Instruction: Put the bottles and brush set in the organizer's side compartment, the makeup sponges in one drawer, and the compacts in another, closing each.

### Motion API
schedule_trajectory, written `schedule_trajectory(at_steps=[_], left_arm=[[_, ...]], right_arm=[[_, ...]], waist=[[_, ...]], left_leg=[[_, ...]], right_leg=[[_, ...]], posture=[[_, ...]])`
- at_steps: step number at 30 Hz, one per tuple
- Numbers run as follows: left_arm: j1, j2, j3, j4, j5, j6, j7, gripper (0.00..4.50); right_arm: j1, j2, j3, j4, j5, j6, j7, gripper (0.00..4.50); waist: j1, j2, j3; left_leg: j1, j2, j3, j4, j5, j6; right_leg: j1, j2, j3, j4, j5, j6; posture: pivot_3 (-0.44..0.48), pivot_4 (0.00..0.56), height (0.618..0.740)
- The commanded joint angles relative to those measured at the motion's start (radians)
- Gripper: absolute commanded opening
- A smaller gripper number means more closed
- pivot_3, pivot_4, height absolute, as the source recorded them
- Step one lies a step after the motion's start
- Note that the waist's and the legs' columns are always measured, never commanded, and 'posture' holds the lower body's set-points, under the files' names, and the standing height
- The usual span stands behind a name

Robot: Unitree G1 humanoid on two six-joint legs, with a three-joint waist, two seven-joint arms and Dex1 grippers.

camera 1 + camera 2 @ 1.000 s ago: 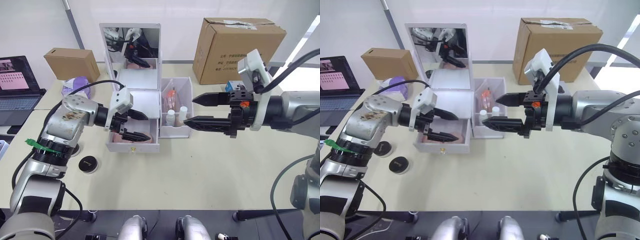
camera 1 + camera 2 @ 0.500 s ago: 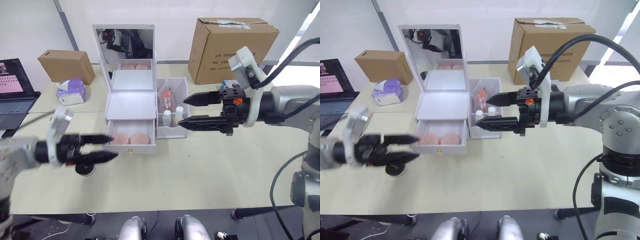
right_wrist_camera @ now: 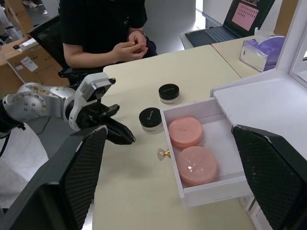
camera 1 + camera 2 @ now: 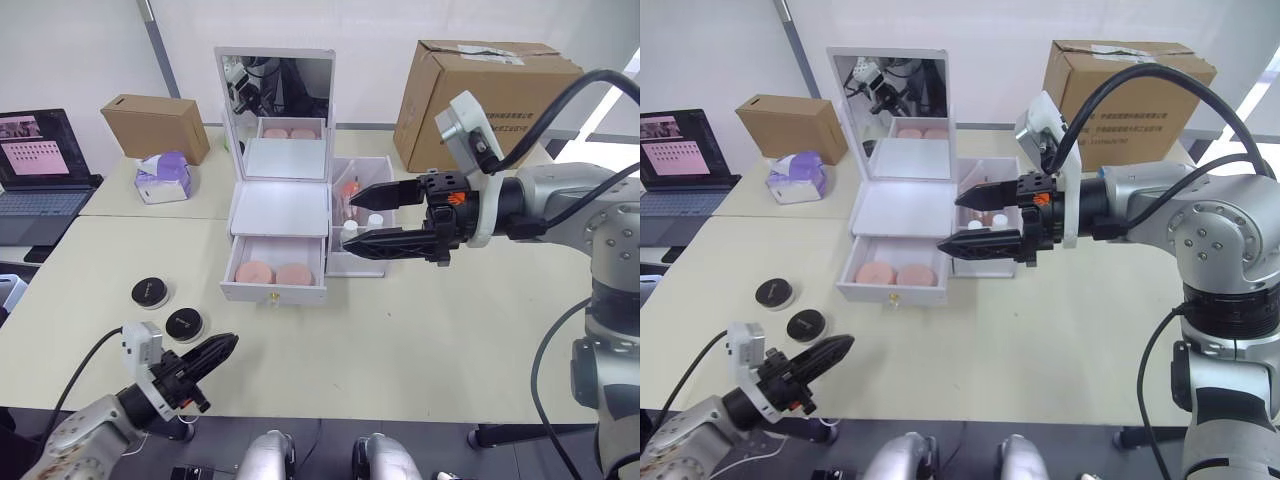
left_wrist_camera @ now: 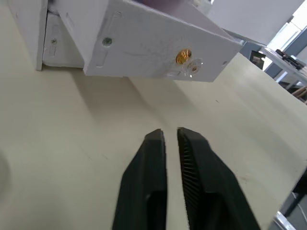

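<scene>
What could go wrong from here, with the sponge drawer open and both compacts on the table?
The drawer juts out with two sponges inside; a low approach by the left end effector could catch its front. The two compacts sit near each other, so a shut-fingered nudge might push one into the other.

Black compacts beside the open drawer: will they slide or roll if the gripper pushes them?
The two black compacts are flat discs lying on their broad faces, so they should slide on the smooth table rather than roll. Low and small, they look light and unlikely to tip. Their glossy lids may be slippery between the left gripper fingers.
</scene>
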Motion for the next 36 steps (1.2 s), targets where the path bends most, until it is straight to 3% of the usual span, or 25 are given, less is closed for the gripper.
schedule_trajectory(at_steps=[1,11,19,36], left_arm=[[-0.049,-0.02,-0.061,-0.022,0.047,-0.085,0.066,0.04],[-0.269,-0.049,-0.209,0.191,0.213,-0.234,0.197,0.04],[-0.451,0.007,-0.223,0.363,0.255,-0.267,0.205,0.04],[-0.612,-0.025,-0.303,0.525,0.301,-0.298,0.227,0.04]], right_arm=[[-0.002,-0.01,-0.033,-0.028,0.008,-0.002,-0.011,4.5],[0.015,-0.031,-0.058,-0.061,0.018,0.018,-0.068,4.5],[0.019,-0.057,-0.088,-0.086,0.049,0.054,-0.108,4.5],[0.035,-0.091,-0.144,-0.135,0.147,0.116,-0.221,4.5]], waist=[[-0.002,0.0,0.0],[-0.007,0.0,0.0],[-0.008,0.0,0.0],[-0.004,0.0,0.0]], left_leg=[[0.0,0.0,0.0,0.0,0.0,0.0],[0.0,0.001,0.0,0.001,0.005,0.008],[-0.002,0.001,-0.001,0.001,0.005,0.008],[-0.004,0.001,-0.001,0.001,0.005,0.008]], right_leg=[[0.0,0.001,-0.001,0.0,0.0,0.001],[0.0,0.009,-0.004,0.0,0.0,0.001],[0.0,0.008,-0.006,0.0,0.0,0.001],[0.0,0.007,-0.009,0.0,0.001,0.0]], posture=[[0.0,0.15,0.731],[0.0,0.15,0.731],[0.0,0.15,0.731],[0.0,0.15,0.731]])
